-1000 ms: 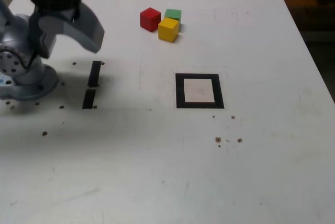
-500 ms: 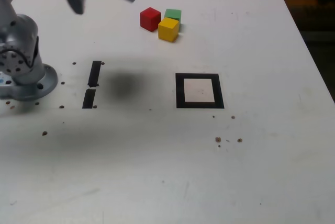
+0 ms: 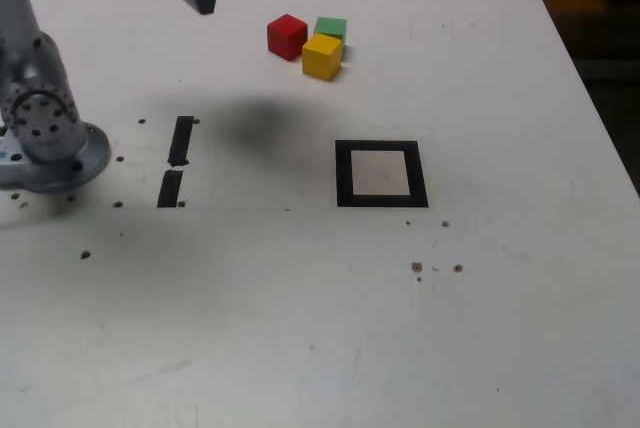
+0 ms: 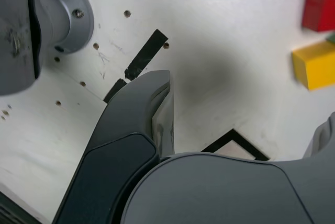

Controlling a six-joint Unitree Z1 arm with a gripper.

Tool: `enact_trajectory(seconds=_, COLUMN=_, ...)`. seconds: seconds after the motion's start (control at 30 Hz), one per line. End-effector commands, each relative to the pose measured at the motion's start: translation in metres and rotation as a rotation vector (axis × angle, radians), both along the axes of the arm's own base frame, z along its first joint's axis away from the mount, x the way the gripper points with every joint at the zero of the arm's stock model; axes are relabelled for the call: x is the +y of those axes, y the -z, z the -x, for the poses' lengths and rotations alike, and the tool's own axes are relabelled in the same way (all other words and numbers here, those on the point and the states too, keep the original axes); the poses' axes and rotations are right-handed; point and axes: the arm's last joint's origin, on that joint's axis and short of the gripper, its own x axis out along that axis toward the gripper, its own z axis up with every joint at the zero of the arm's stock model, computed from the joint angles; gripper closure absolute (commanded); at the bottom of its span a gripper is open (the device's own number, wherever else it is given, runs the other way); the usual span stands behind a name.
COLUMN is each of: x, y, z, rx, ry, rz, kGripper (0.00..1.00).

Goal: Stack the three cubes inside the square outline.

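Cubes (image 3: 322, 57), small, red, yellow and green.

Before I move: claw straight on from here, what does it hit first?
Probably bare table, somewhere between the black strips and yellow cube; height of the claw and exact landing spot are unclear.

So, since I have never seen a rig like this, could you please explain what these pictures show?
The machine is a single robot arm ending in a gripper, a pair of wide curved jaws. One camera stands off the arm and looks across the table; the other rides on the wrist and looks past the jaws. On the table lie a red cube, a yellow cube and a green cube, grouped close together, plus a black square outline and two short black strips. The jaws stand open, holding nothing.
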Motion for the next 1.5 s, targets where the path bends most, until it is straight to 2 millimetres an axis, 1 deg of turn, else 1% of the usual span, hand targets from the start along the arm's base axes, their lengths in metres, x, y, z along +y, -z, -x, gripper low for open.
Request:
enact_trajectory(seconds=0.0, x=0.004, y=0.008, z=-0.005, rx=0.014, ry=-0.097, rz=-0.006, kGripper=0.06)
enact_trajectory(seconds=0.1, x=0.016, y=0.017, z=-0.011, rx=0.023, ry=-0.165, rz=-0.007, kGripper=0.06)
enact_trajectory(seconds=0.2, x=0.035, y=0.028, z=-0.016, rx=0.03, ry=-0.215, rz=0.007, kGripper=0.06)
enact_trajectory(seconds=0.33, x=0.059, y=0.037, z=-0.022, rx=0.024, ry=-0.258, rz=0.002, kGripper=0.06)
enact_trajectory(seconds=0.43, x=0.07, y=0.043, z=-0.026, rx=0.031, ry=-0.279, rz=-0.004, kGripper=0.06)
enact_trajectory(seconds=0.6, x=0.083, y=0.06, z=-0.037, rx=0.046, ry=-0.293, rz=0.014, kGripper=0.06)
enact_trajectory(seconds=0.93, x=0.103, y=0.093, z=-0.052, rx=0.085, ry=-0.318, rz=0.038, kGripper=0.07)
enact_trajectory(seconds=1.13, x=0.124, y=0.108, z=-0.055, rx=0.081, ry=-0.35, rz=0.047, kGripper=0.07)
enact_trajectory(seconds=1.27, x=0.139, y=0.116, z=-0.053, rx=0.082, ry=-0.371, rz=0.067, kGripper=0.08)
enact_trajectory(seconds=1.37, x=0.147, y=0.123, z=-0.053, rx=0.08, ry=-0.378, rz=0.094, kGripper=0.09)
enact_trajectory(seconds=1.47, x=0.151, y=0.129, z=-0.058, rx=0.073, ry=-0.378, rz=0.113, kGripper=0.13)
